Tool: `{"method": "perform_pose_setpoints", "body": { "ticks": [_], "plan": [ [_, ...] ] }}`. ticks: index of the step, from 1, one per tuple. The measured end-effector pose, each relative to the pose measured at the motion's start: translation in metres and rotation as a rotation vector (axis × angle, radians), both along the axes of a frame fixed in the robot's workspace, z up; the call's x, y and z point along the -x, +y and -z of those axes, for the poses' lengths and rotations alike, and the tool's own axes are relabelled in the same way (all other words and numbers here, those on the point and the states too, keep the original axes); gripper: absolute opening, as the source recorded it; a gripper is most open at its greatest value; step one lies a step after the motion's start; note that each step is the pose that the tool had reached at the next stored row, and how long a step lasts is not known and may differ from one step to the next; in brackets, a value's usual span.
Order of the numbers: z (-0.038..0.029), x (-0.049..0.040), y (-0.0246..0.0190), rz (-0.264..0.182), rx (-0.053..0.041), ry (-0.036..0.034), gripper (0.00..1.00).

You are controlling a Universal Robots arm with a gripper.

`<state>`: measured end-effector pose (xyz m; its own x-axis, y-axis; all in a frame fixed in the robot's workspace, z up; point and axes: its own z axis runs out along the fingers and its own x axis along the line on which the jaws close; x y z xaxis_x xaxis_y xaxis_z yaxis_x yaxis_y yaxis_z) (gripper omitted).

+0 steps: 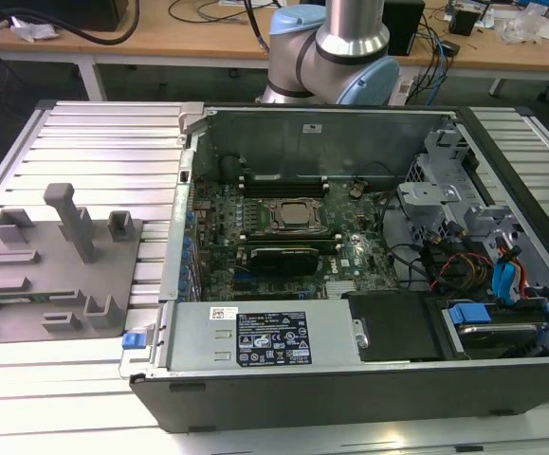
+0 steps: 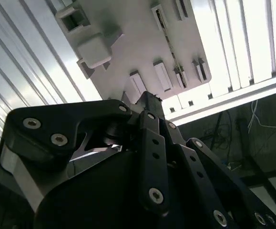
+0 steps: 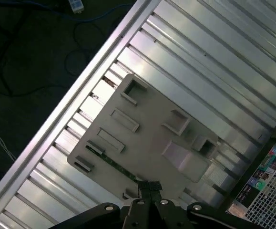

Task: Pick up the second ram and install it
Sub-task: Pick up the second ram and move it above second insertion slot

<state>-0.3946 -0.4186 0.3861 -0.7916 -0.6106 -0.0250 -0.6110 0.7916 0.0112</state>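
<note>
hand (image 3: 149,187): black fingers together, empty | thin green second ram (image 3: 110,161) slotted in grey moulded tray (image 3: 149,136)

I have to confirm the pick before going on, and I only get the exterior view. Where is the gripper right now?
Observer: In the first wrist view the gripper is still up and away from the grey fixture tray.
Operator: Is the stick on that tray?
Observer: Yes. The second ram, a thin green strip, sits in a slot along one long edge.
Operator: Is it gripped?
Observer: It looks not. The ram sits in its slot, and the gripper is still away from it.
</note>
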Motion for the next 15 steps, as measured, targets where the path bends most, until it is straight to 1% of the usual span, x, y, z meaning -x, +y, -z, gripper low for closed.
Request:
{"method": "perform_pose_setpoints", "body": {
  "ticks": [4,7,12,15],
  "plan": [
    [0.0000,0.0000,0.0000,-0.068,-0.0001,0.0000,0.11],
    [0.0000,0.0000,0.0000,-0.097,0.0000,0.0000,0.11],
    [0.0000,0.0000,0.0000,-0.188,0.0000,0.0000,0.11],
    [0.0000,0.0000,0.0000,-0.223,0.0000,0.0000,0.11]
  ]
}}
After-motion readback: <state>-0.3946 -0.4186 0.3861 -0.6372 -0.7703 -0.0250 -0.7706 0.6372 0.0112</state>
